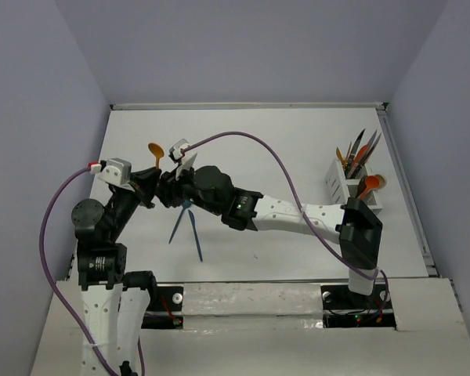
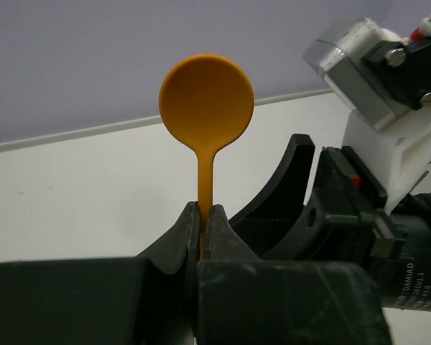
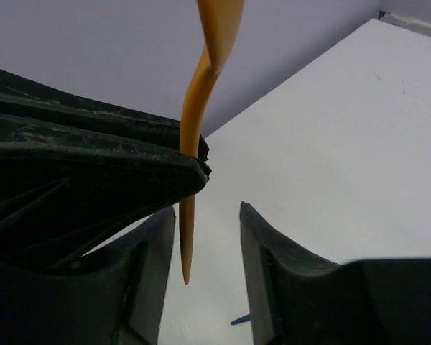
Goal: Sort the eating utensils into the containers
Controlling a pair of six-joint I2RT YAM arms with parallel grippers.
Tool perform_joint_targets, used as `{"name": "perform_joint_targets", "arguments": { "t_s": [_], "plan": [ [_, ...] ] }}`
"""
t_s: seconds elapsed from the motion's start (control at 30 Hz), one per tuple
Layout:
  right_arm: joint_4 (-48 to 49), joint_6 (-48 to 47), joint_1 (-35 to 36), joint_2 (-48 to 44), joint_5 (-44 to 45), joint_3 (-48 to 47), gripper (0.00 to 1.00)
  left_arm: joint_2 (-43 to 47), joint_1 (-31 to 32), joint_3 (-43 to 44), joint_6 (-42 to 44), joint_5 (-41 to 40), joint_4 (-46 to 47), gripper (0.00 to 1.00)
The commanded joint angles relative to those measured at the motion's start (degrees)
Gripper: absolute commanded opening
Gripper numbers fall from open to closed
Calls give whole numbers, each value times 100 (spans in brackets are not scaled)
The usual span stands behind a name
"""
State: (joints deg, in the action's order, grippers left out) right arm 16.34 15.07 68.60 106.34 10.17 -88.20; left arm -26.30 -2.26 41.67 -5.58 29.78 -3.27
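Two grippers meet at the table's (image 1: 298, 141) left. The left gripper (image 2: 202, 215) is clamped tight on the handle of an orange spoon (image 2: 207, 90), held bowl-up, clear of the surface. The right gripper (image 3: 205, 215) straddles the handle's lower end, fingers half-spread and not gripping. Judged step: hand-over. The right should close firmly before the left releases, then carry the spoon to the white caddy (image 1: 341, 188) far right, where other utensils (image 1: 359, 150) stand.
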Motion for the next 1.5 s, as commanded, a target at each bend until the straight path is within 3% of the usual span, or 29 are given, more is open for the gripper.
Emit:
{"name": "perform_joint_targets", "arguments": {
  "t_s": [0.0,0.03,0.13,0.17,0.23,0.27,0.3,0.33,0.37,0.4,0.6,0.8,0.93,1.07,1.23,1.47],
  "plan": [
    [308,-39,13,141,195,-434,41,126,-37,-98,-74,309,283,0],
    [309,-109,13,150,248,-461,37,143,-46,-132,-83,353,283,0],
    [317,-180,13,89,424,-452,5,161,-81,-186,-83,371,413,0],
    [317,-154,13,45,528,-409,0,178,-90,-238,-92,362,423,0],
    [344,-154,-39,-148,565,-137,0,205,-116,-282,-74,336,432,0],
    [370,-154,-39,-236,686,-14,0,222,-117,-291,-48,318,441,10],
    [379,-154,-92,-428,775,274,0,222,-125,-308,-39,309,458,27],
    [370,-145,-153,-430,863,443,0,222,-125,-317,-31,300,467,47],
    [353,-101,-249,-683,1029,636,0,214,-134,-326,-22,300,467,81],
    [326,-49,-320,-877,1100,855,0,213,-143,-326,-30,283,467,97],
    [-330,101,-1066,-3046,2257,3061,0,389,-169,-396,57,98,450,99],
    [-948,233,-2780,-5680,3970,5239,0,433,-169,-414,101,72,415,99],
    [-939,198,-3326,-6941,4913,5901,0,451,-125,-414,128,142,397,99],
    [-869,-38,-3975,-7251,4891,6122,0,442,-90,-432,145,203,379,99],
    [-869,-189,-5003,-6575,4222,6043,0,486,-81,-423,163,186,371,99],
    [-729,31,-5260,-5863,3931,6016,0,477,-81,-432,181,212,353,99]
  ]
}}
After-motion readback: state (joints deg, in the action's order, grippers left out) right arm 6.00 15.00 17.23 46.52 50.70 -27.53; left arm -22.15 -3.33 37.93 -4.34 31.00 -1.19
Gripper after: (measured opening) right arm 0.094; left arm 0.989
